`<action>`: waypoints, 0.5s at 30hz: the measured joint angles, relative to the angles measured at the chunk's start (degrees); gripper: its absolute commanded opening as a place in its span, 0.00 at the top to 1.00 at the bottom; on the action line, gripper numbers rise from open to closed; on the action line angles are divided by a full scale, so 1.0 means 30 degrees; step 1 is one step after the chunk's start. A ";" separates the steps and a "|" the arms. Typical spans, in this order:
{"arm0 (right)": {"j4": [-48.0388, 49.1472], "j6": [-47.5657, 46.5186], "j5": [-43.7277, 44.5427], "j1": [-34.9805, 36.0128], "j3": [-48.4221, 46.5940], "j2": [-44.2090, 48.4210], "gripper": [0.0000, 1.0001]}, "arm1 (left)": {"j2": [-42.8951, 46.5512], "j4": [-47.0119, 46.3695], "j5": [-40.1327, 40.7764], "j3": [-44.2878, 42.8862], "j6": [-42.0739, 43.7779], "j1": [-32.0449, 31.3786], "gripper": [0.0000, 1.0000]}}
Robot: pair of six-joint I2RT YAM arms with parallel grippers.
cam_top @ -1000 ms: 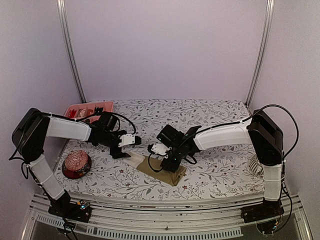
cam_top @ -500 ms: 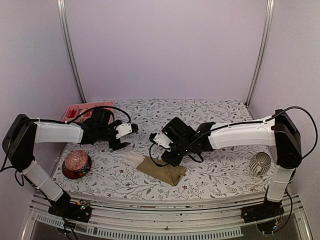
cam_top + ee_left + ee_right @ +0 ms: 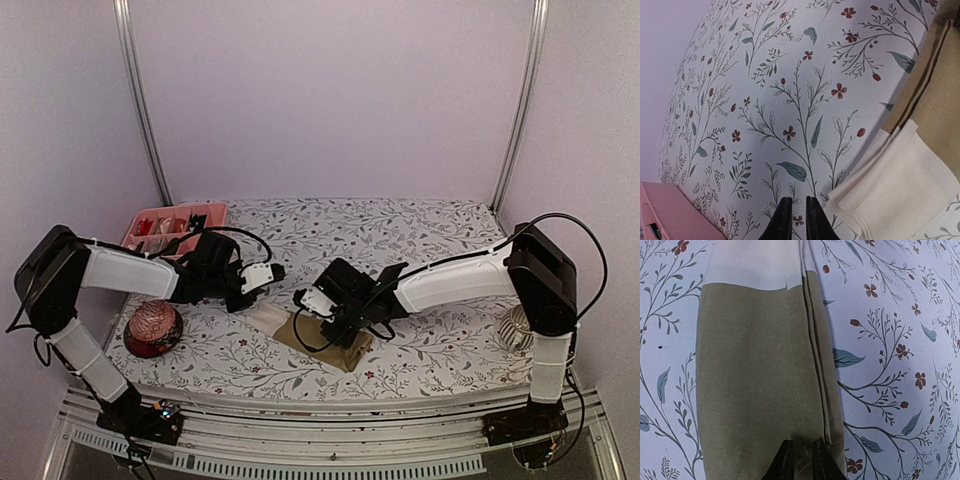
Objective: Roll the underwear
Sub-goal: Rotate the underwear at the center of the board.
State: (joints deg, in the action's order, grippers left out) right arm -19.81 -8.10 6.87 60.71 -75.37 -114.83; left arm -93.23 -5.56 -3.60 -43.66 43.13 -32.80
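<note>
Judging from both wrist views, the main risk is a roll that starts crooked or fails to start. The underwear [image 3: 322, 340], a tan piece folded into a long strip with a pale band [image 3: 897, 180] at its left end, lies flat on the floral surface [image 3: 430, 230], toward the near edge and between the 2 arms. Only 1 garment is in view; no black one shows.

The right gripper [image 3: 800, 460] has its jaws drawn narrow, tips down at the tan end of the strip. Whether they pinch a fold I cannot tell. If they catch only the top layer, the stacked layers showing along the strip's side could slide apart and the roll would come out loose or cone-shaped.

The left gripper [image 3: 794, 222] also has narrow jaws, holding nothing, over bare surface just beside the band's corner. With nothing pinning that end, a push from the right could drag the whole strip instead of turning it.

Open surface lies behind the strip and to its right. On the left, a red bowl [image 3: 152, 328] sits near the left arm and a pink tray [image 3: 160, 222] behind it, so that arm has less room to swing. The tan end is near the front edge, so rolling toward the band looks safer. A ribbed silver object [image 3: 510, 332] stands well apart at the far right.
</note>
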 measured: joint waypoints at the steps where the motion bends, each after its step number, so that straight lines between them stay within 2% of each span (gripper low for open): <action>1: 0.0022 0.0007 0.0022 -0.0007 -0.0007 0.0000 0.85 | 0.0175 -0.0095 -0.0015 0.0189 -0.0051 -0.0015 0.93; 4: 0.0066 0.0015 0.0044 -0.0007 -0.0022 0.0000 0.85 | 0.0823 -0.0095 -0.0430 0.0619 -0.0109 -0.0015 1.00; 15: 0.0087 0.0015 0.0117 -0.0044 -0.0124 -0.0240 0.84 | 0.1056 0.1457 -0.2594 0.0787 0.1056 -0.0685 1.00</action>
State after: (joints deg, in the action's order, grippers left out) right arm -19.55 -8.05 7.22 60.58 -75.75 -115.55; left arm -90.06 -1.19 -11.38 -41.30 46.30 -34.85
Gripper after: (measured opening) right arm 0.153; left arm 0.008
